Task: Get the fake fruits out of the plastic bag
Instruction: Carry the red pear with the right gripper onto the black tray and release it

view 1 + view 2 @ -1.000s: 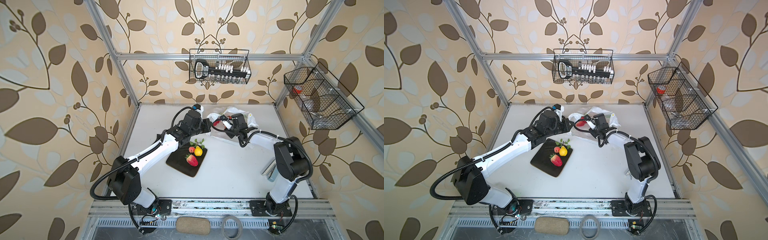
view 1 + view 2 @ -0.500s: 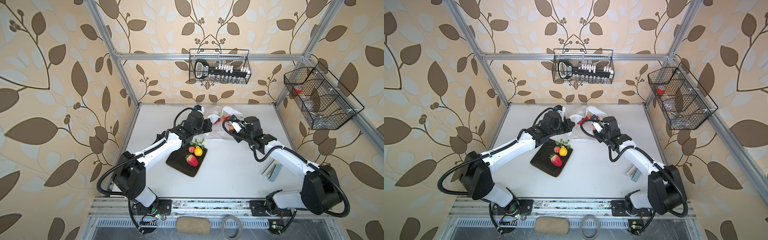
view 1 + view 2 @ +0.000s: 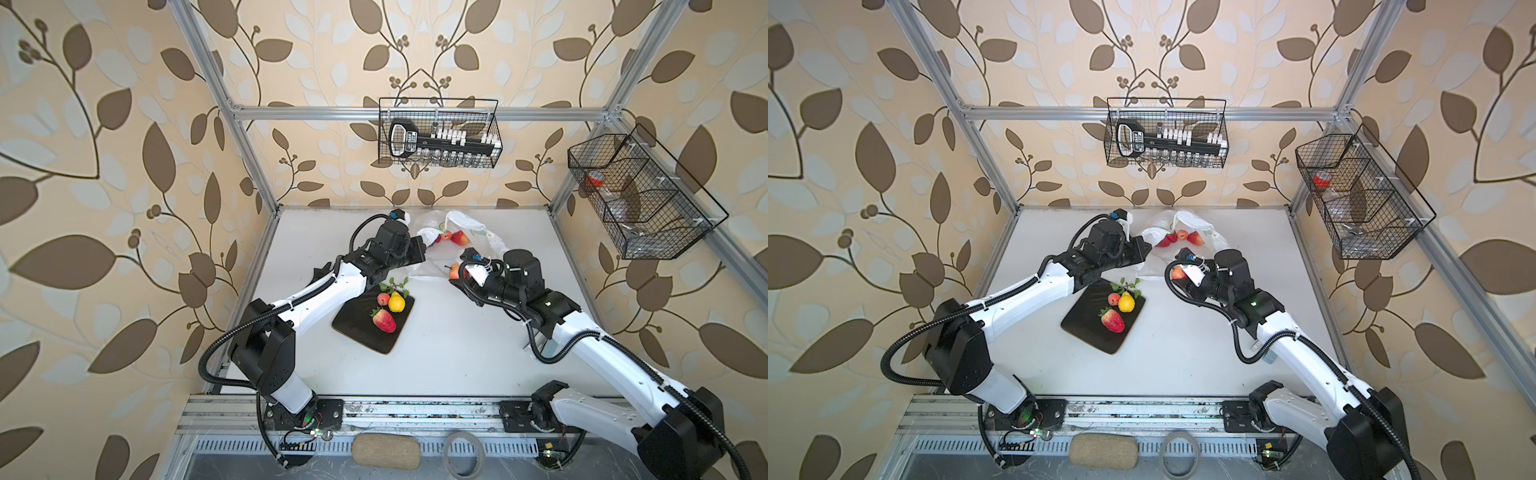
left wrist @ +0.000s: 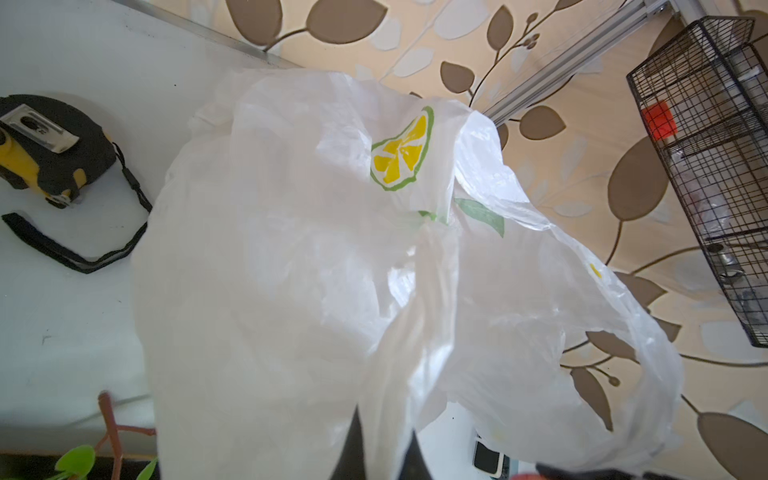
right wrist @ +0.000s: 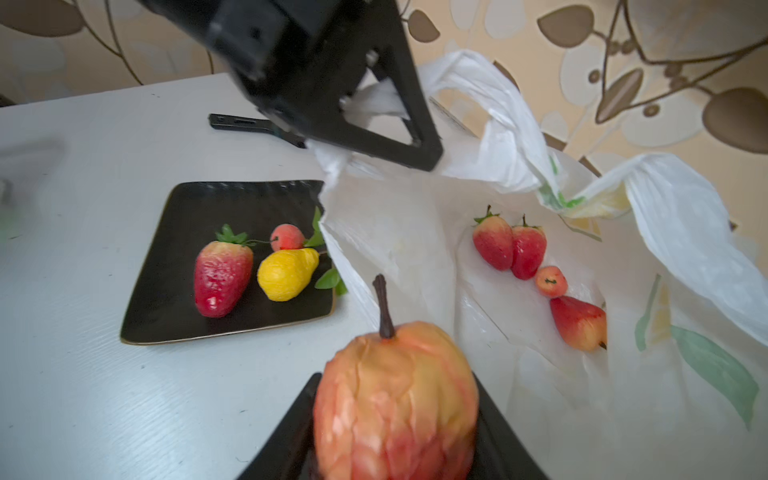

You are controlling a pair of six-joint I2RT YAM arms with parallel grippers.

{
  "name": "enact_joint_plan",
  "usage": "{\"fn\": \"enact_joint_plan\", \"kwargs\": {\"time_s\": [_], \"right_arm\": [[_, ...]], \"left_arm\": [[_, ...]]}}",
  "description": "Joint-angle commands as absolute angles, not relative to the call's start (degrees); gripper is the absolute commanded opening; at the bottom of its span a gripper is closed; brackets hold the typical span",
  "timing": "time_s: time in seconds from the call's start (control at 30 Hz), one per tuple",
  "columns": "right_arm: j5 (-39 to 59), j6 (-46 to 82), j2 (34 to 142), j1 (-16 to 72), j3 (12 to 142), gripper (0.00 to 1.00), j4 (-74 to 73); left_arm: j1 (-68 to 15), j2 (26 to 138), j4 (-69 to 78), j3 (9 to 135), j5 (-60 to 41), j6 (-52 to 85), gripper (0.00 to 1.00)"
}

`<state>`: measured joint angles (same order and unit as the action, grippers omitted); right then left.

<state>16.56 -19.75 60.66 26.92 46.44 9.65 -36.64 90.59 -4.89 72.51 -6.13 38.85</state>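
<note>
- The thin, crinkly white plastic bag [image 3: 484,239] printed with lemon slices lies just above the middle of the frame in both top views, at the far side of the white table [image 3: 457,353]. It looks limp, almost weightless and slippery, so its mouth would likely sag shut unless the rim is held up. The left gripper [image 4: 382,453] is clamped tight on a bunch of rim film.
- The glossy black square plate [image 3: 365,336] sits below and left of the bag, near the centre of the frame. It carries a red strawberry [image 3: 384,320], a yellow pear [image 3: 396,302] and a small pink ball fruit [image 3: 383,298].
- The wrinkled orange-red apple-shaped fruit [image 5: 395,395] with a dark stem is out of the bag, pinched in the part-open right gripper [image 5: 399,465] just right of centre. It appears light and rigid with a slick skin, so a grip across the widest part suits it.
- Two red strawberries with green caps [image 5: 492,245] lie side by side inside the bag. Their tapered shape could squirt out of the fingers, so grip them near the broad shoulder.
- A red pear-shaped fruit [image 5: 579,322] and a tiny round fruit [image 5: 550,281] rest beside them on loose film. The film may get caught in a pinch.
</note>
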Motion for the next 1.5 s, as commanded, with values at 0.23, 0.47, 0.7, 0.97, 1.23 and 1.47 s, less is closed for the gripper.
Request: {"fn": "enact_joint_plan", "kwargs": {"time_s": [0.23,0.47,0.7,0.97,1.23,1.47], "right_arm": [[15.67,-24.35,54.47,43.18,38.64,0.45,12.51],[10.63,-22.78,60.29,55.53,36.56,0.45,6.1],[9.15,-20.12,75.03,62.08,38.54,0.45,-7.53],[5.6,-16.17,92.01,63.02,47.39,0.45,-15.19],[5.47,-15.99,101.79,62.97,52.14,0.48,-18.46],[2.7,-15.03,106.04,62.93,53.3,0.5,-19.55]], "left_arm": [[-35.15,91.23,-6.58,77.08,-10.15,35.69,0.0],[-35.05,90.69,-7.53,77.52,-9.5,35.15,0.0],[-35.02,89.5,-8.67,77.97,-9.56,34.64,0.0],[-35.04,88.26,-10.85,78.07,-9.33,34.01,0.0],[-35.03,87.06,-12.14,78.35,-8.43,32.19,0.0],[-35.0,86.62,-12.57,77.9,-8.28,31.88,0.0]]}}
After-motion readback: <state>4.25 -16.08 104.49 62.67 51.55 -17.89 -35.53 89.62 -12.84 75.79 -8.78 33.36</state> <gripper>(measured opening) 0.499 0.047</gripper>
